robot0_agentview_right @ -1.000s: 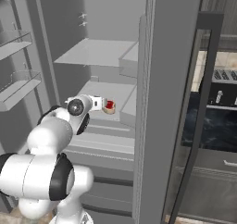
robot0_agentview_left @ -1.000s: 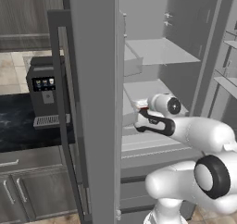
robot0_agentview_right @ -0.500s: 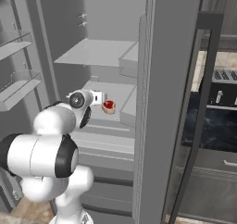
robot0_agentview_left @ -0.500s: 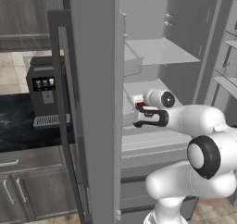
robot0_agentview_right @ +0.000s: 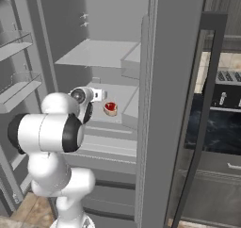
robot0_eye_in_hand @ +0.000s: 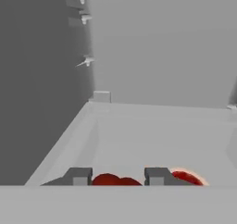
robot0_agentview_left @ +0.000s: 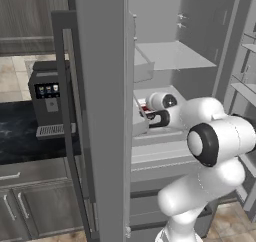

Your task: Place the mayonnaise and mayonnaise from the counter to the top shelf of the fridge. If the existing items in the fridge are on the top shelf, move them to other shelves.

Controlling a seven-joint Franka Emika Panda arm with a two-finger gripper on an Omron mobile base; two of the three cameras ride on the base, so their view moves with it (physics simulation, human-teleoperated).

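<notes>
The arm reaches deep into the open fridge (robot0_agentview_right: 174, 57), and the claw (robot0_eye_in_hand: 118, 177) is clamped on the round red vegetable (robot0_eye_in_hand: 109, 179) just above a lower shelf (robot0_eye_in_hand: 152, 135). The steak (robot0_agentview_right: 110, 108) lies on that same shelf, just right of it.

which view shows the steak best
The right base view: the steak lies in the open on a lower fridge shelf, red with a pale rim. The hand view catches just a red sliver at its bottom edge. In the left base view the arm covers most of it.
</notes>
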